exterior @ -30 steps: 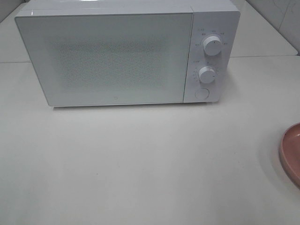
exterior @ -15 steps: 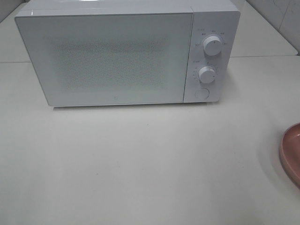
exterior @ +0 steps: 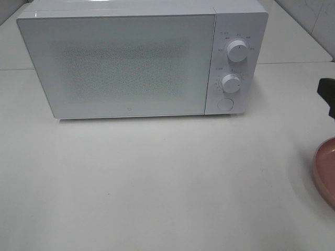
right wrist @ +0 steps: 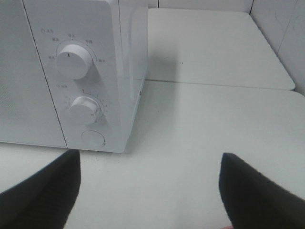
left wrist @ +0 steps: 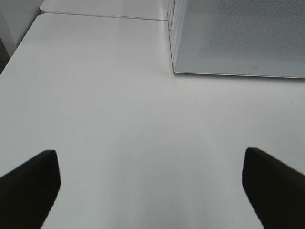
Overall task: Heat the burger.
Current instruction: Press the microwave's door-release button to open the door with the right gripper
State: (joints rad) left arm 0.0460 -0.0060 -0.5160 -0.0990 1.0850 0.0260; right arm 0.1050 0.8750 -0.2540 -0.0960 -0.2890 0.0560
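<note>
The burger is not in view in any frame. The white microwave (exterior: 141, 60) stands at the back of the table with its door shut; two knobs and a round button are on its right panel (exterior: 230, 78). My left gripper (left wrist: 151, 191) is open and empty, low over bare table in front of the microwave's left corner (left wrist: 174, 71). My right gripper (right wrist: 150, 191) is open and empty, facing the microwave's control panel (right wrist: 81, 90). A black part of the right arm (exterior: 327, 97) shows at the right edge of the high view.
A pink plate (exterior: 327, 170) lies partly cut off at the right edge of the table. A seam between tabletops runs behind the microwave (right wrist: 214, 85). A tiled wall stands at the far right (exterior: 319, 21).
A black part of the right arm has come into the high view at the right edge. The microwave and the plate have not moved.
</note>
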